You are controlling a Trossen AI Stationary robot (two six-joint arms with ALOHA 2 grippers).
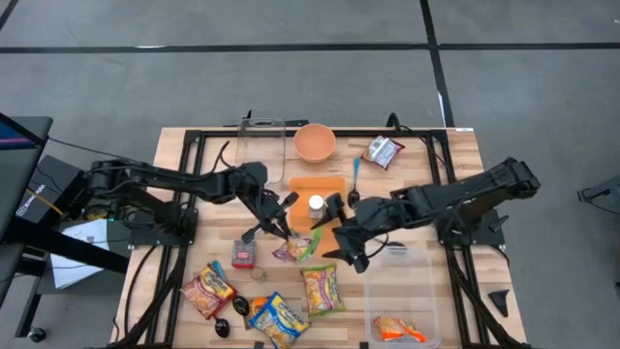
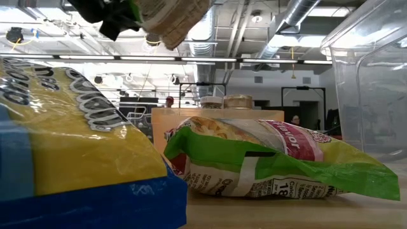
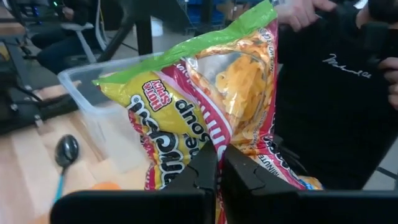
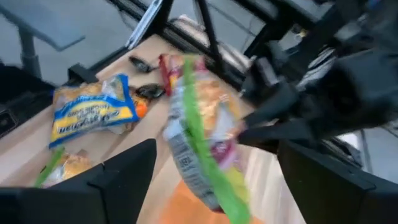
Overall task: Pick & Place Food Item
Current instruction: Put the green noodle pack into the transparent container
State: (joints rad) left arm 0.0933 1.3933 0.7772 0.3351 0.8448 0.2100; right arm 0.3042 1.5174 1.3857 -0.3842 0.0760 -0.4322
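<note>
The left gripper [image 3: 217,171] is pinched tight on a soup packet [image 3: 205,106] — green, yellow and pink, with a clear window showing pale orange pieces inside. The two dark fingers [image 3: 200,171] meet on the packet's lower edge, and the packet stands up from them, its green top edge uppermost. Behind the packet sits a clear plastic container [image 3: 102,102], its rim partly hidden by the packet's yellow corner. Beside the container, on the wooden table [image 3: 28,152], lies a spoon [image 3: 65,152] with a dark bowl and a blue handle. Past the packet's far side stands a person in a dark top [image 3: 336,93] — hands well beyond the packet's upper corner.
</note>
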